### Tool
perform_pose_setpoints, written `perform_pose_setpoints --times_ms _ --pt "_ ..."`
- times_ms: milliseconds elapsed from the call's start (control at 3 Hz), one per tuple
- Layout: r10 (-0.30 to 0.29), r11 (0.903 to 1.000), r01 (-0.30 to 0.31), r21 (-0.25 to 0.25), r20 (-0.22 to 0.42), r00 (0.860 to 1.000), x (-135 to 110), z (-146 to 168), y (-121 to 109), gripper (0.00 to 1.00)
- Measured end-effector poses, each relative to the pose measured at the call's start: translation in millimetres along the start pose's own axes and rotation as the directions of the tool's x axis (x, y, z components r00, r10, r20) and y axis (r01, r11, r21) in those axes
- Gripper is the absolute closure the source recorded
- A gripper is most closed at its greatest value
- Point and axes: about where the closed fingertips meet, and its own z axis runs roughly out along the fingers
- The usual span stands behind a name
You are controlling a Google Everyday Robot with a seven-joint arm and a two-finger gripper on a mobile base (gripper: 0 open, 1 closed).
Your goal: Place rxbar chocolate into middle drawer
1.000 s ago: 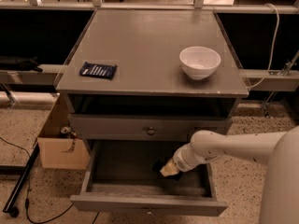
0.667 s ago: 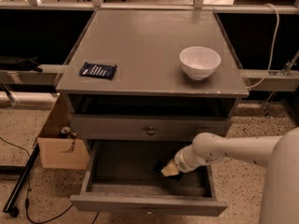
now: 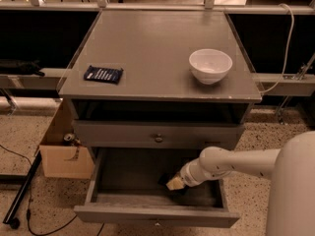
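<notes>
Barely discernible: rxbar (image 3: pixel 164 180) against gripper (image 3: pixel 173 184), inside drawer (image 3: pixel 147 214); grip cannot be told. Reaching in from 3 o'clock.

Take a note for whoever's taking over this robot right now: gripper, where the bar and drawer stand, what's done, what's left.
Gripper: low inside the open middle drawer, right of centre.
Rxbar: probably the dark shape at the gripper's tip, within the drawer; whether it is held or already let go cannot be told.
Done: drawer open, bar brought into it.
Left: confirm the bar lies on the drawer floor, then draw the arm out.
Not part of the job: blue bar and bowl on the cabinet top; upper drawer shut.
</notes>
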Motion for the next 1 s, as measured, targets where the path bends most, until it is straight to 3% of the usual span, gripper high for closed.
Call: perform_pose_setpoints --times_ms 333,1000 --pt "0.001 1.0000 -0.001 0.000 -0.002 1.000 0.5 0.8 0.0 0.86" --pt "0.001 1.0000 -0.001 -0.001 -0.002 1.000 0.5 0.9 0.0 0.39"
